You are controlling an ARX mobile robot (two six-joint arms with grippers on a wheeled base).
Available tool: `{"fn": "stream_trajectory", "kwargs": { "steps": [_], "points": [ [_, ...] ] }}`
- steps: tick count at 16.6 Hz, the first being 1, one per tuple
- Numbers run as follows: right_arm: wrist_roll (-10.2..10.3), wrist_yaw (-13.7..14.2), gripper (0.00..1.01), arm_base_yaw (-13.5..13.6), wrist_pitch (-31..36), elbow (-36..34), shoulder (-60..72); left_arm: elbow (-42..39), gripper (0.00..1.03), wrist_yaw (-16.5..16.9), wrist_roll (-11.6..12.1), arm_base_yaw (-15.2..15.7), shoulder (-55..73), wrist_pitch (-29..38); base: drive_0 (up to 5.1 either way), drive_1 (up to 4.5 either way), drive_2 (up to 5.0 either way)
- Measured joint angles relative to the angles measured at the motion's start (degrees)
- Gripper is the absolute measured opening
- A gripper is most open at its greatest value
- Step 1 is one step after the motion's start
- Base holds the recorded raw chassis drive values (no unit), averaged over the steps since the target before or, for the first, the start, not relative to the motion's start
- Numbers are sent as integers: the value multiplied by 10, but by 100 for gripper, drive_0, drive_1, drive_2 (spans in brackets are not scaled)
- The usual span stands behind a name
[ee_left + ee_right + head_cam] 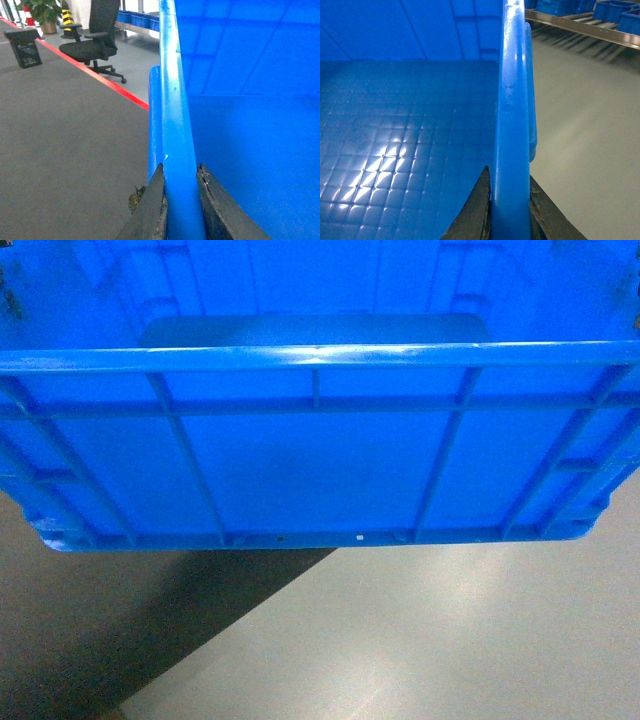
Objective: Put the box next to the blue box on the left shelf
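left gripper [181, 200]: jaws pinching left rim of the box [320, 455] | right gripper [510, 205]: jaws pinching right rim | box above grey floor [420, 640]

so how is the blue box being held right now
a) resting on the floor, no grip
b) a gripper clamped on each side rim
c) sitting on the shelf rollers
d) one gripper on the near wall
b: each wrist view shows dark fingers closed on either side of the box rim, left gripper and right gripper, and the head view shows it above the floor.
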Motion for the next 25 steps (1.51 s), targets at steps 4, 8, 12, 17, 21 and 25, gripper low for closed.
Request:
{"fn": "stream_trajectory", "kwargs": {
  "steps": [4, 8, 12, 17, 21, 25],
  "points": [
    [0, 0, 10, 0, 0, 0, 0, 0, 10, 0, 0, 0, 0, 0, -152, -152, -152],
    [0, 0, 10, 0, 0, 0, 0, 0, 10, 0, -1, 0, 0, 0, -152, -152, -152],
    [0, 0, 10, 0, 0, 0, 0, 0, 10, 0, -1, 0, 0, 0, -152, -152, -152],
    [0, 0, 10, 0, 0, 0, 0, 0, 10, 1, -2, 0, 0, 0, -152, -152, -152],
    [0, 0, 10, 0, 0, 0, 0, 0, 10, 1, -2, 0, 0, 0, -152, -152, -152],
    [0, 0, 10, 0, 0, 0, 0, 0, 10, 1, -2, 0, 0, 0, -152, -152, -152]
  ]
}}
